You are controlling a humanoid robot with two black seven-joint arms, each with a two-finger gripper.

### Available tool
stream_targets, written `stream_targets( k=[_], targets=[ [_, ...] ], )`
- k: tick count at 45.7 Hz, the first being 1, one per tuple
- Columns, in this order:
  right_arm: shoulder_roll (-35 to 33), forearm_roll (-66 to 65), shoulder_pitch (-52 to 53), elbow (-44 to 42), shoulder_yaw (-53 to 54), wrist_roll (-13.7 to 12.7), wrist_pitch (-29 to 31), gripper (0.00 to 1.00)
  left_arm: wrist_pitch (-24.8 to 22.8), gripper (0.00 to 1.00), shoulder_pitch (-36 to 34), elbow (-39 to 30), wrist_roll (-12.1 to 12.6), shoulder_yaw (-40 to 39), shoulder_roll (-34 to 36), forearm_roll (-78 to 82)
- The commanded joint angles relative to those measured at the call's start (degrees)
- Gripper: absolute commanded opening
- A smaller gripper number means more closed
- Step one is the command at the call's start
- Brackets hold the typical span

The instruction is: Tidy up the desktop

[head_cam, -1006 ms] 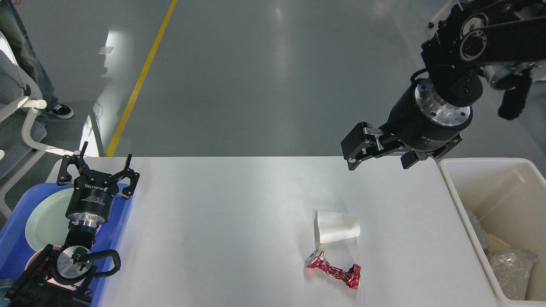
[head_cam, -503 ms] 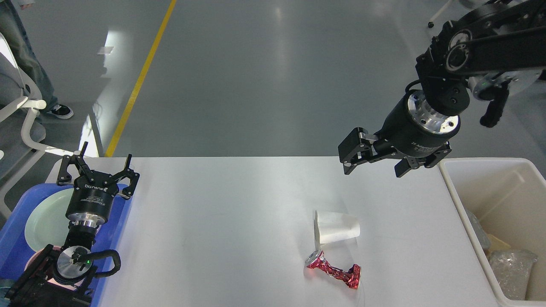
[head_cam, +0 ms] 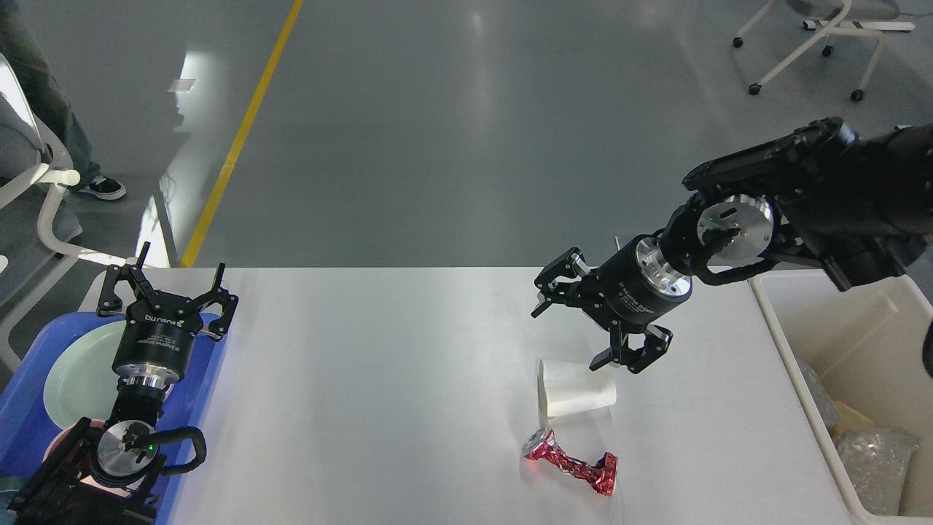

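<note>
head view: the white-grey desktop (head_cam: pixel 379 394) spans the middle of the scene, with a blue tray (head_cam: pixel 29 415) holding a pale green plate (head_cam: pixel 76 375) at its left edge and a cream bin (head_cam: pixel 867 343) at its right edge. the right gripper (head_cam: pixel 572 324) hangs well above the right half of the desktop, its two fingers spread wide and holding nothing, just beyond a white paper cup (head_cam: pixel 576 389) lying on its side. a crushed red can (head_cam: pixel 572 461) lies just nearer than the cup, close to the near edge. the left gripper (head_cam: pixel 169 286) is poised above the far end of the tray, fingers splayed wide and empty. crumpled clear plastic (head_cam: pixel 875 456) sits in the bin's near corner. a white wheeled chair (head_cam: pixel 816 36) stands on the grey floor at far right
</note>
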Motion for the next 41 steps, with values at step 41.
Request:
stream_targets(
  k=[41],
  targets=[
    [9.12,31.23,-31.23,-20.43,7.46,0.17,-31.72,0.98,0.00,0.97,0.00,0.00,-0.06,0.00,0.00,0.00]
  ],
)
